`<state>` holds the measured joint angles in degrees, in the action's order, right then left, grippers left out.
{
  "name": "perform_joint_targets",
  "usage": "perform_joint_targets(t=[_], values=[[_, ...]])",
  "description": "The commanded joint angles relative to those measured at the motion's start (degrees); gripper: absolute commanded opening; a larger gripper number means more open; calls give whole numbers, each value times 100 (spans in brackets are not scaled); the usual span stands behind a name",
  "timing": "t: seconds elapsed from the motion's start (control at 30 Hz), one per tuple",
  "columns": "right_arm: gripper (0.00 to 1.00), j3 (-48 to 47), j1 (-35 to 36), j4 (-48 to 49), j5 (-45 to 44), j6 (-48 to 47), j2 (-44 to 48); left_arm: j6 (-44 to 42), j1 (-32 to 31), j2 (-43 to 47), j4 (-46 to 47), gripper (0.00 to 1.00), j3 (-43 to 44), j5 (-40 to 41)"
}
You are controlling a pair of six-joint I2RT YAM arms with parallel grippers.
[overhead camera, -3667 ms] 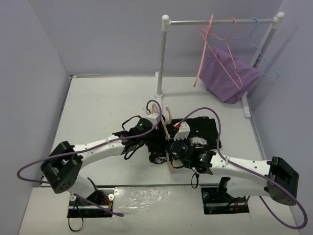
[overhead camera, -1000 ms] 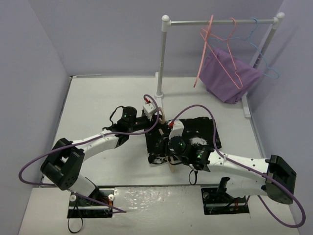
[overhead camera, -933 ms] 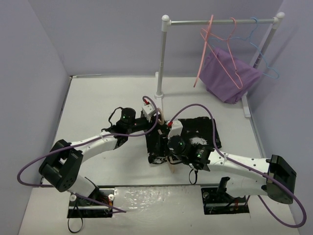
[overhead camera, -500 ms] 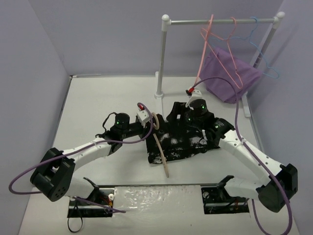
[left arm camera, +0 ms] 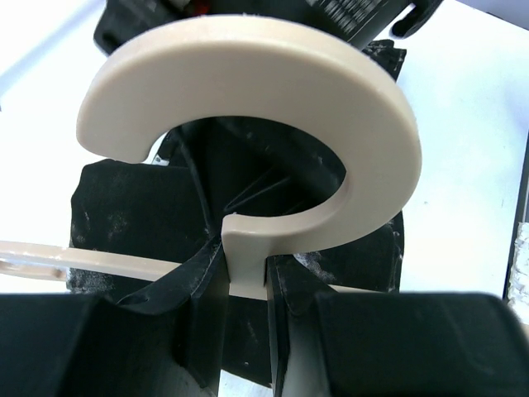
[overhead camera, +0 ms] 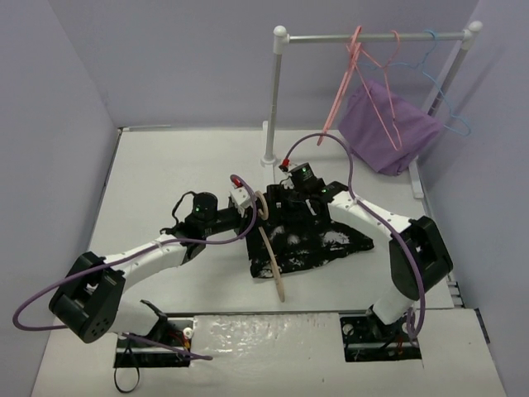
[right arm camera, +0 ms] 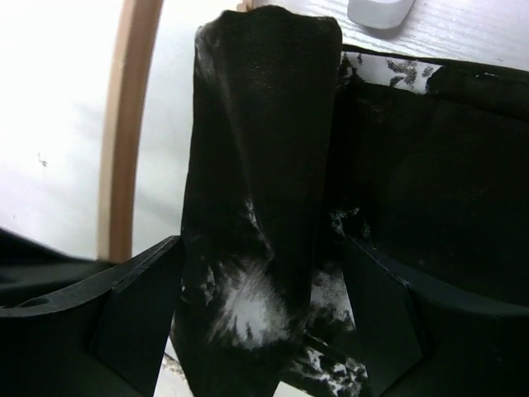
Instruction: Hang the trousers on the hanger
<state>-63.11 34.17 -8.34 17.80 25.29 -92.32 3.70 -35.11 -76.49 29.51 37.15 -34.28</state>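
The trousers (overhead camera: 318, 238), black with white blotches, lie bunched on the table. The beige hanger (overhead camera: 273, 256) rests on their left edge, hook end at the far side. My left gripper (overhead camera: 250, 204) is shut on the hanger's neck (left arm camera: 246, 256) just below the hook (left arm camera: 273, 74), with trousers (left arm camera: 124, 207) beneath. My right gripper (overhead camera: 292, 197) reaches over the trousers' far edge. In the right wrist view its fingers (right arm camera: 140, 306) stand wide apart around a raised fold of the trousers (right arm camera: 256, 165), and the right gripper (right arm camera: 263, 252) is open. The hanger's bar (right arm camera: 128, 124) runs along the left.
A white clothes rack (overhead camera: 274, 99) stands at the back, its rail (overhead camera: 372, 35) carrying pink hangers (overhead camera: 340, 99), a blue wire hanger (overhead camera: 453, 122) and a purple cloth (overhead camera: 388, 124). Walls close in on the left, back and right.
My right arm has swung from the near side of the trousers to their far edge, and its jaws have opened wide. My left gripper has shifted slightly left, still holding the hanger.
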Motion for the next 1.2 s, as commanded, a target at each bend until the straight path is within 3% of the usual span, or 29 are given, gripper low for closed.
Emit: perform_joint_targets(t=[0.0, 0.07, 0.13, 0.3, 0.8, 1.17], values=[[74, -49, 19, 318, 166, -46, -149, 128, 48, 292, 538, 0, 46, -105], [71, 16, 19, 469, 256, -25, -231, 140, 40, 309, 555, 0, 29, -96], [57, -17, 49, 509, 336, -39, -322, 170, 40, 307, 647, 0, -10, -105], [2, -539, 258, 436, 384, -19, -286, 223, 97, 451, 798, 0, 25, -61], [0, -3501, 920, -1085, 37, 116, -79, 66, 569, 1707, 234, 0, 794, -390], [0, -4498, 1013, -1629, -236, 29, 3, 152, 895, 2079, 6, 0, 969, -1092]])
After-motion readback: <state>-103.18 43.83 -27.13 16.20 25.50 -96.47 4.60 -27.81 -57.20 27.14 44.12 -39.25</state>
